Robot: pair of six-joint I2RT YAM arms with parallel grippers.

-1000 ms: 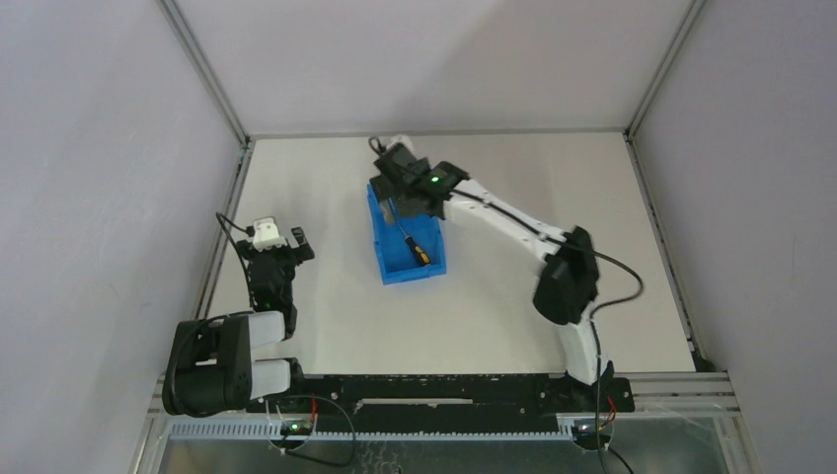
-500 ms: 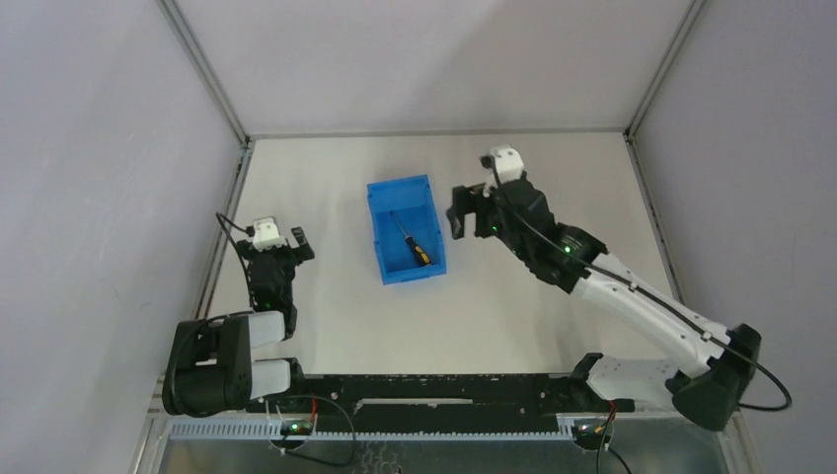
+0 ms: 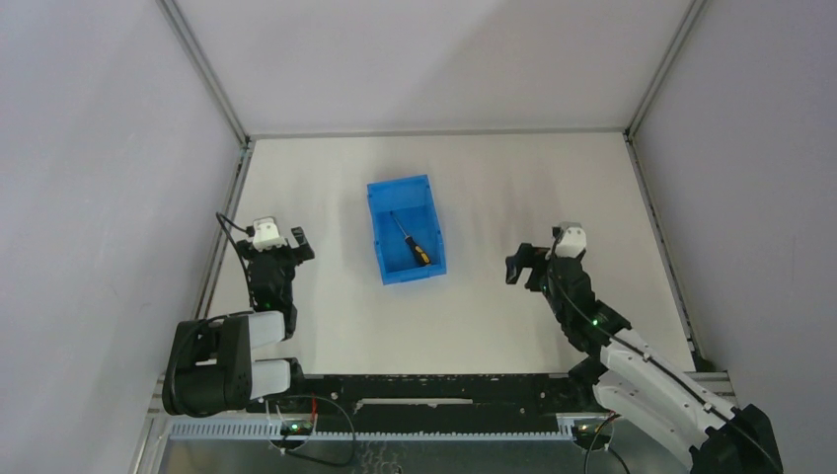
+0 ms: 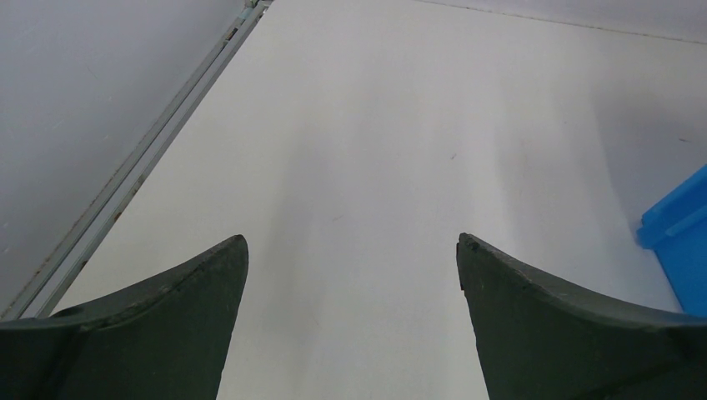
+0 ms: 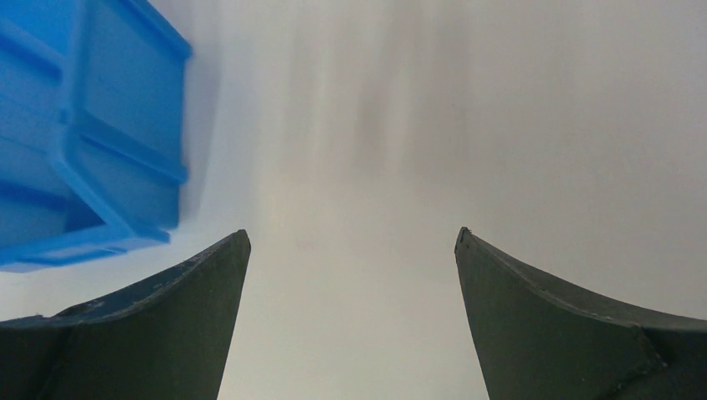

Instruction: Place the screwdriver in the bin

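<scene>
Screwdriver (image 3: 412,241) is inside the bin (image 3: 376,232), flat on its floor and lying diagonally: yellow-and-black handle toward the bin's near right corner, shaft pointing to its far left. Bin sits mid-worktop (image 3: 494,188), a bit left of centre, long side running near to far. Right gripper (image 5: 352,235) has jaws spread wide with nothing between them, only bare surface. It's over the right half, closer to the near edge, well apart from the bin, and one bin corner shows at the upper left of its wrist view. Left gripper (image 4: 352,243) is likewise wide apart and empty, parked near the left edge, with a sliver of blue bin at the right of its view.
</scene>
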